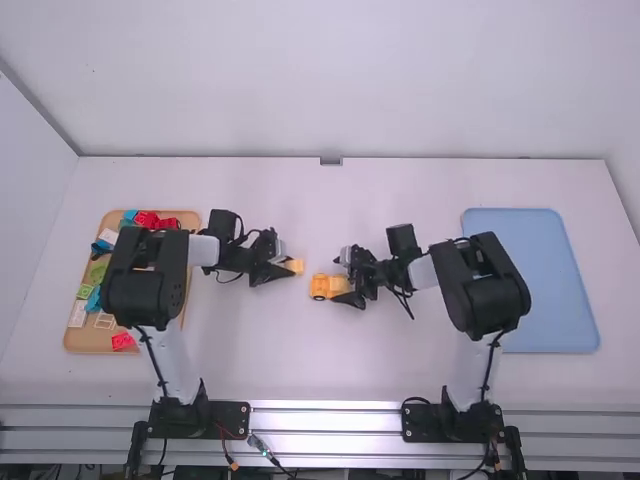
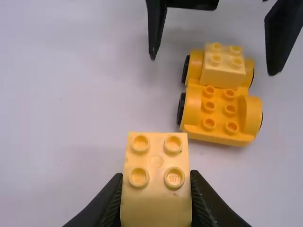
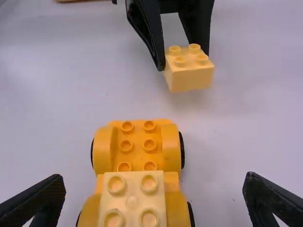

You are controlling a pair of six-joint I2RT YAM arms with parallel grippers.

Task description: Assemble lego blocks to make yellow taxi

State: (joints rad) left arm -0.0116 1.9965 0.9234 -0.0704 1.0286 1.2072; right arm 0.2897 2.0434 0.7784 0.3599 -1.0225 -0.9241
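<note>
We find the base [image 3: 103, 151] just below the centre of the high view: orange-yellow, black-wheeled, studs exposed at one end, a paler four-stud block [image 3: 132, 201] seated at the other. We note a matching loose block [image 2: 156, 203] left of it, clamped in the left gripper [image 1: 284, 267]. The right gripper [image 1: 341, 278] stands wide open, empty — one finger either side of the base, clear of it. Both arms rise from the lower edge, bending inward to face each other mid-frame.
</note>
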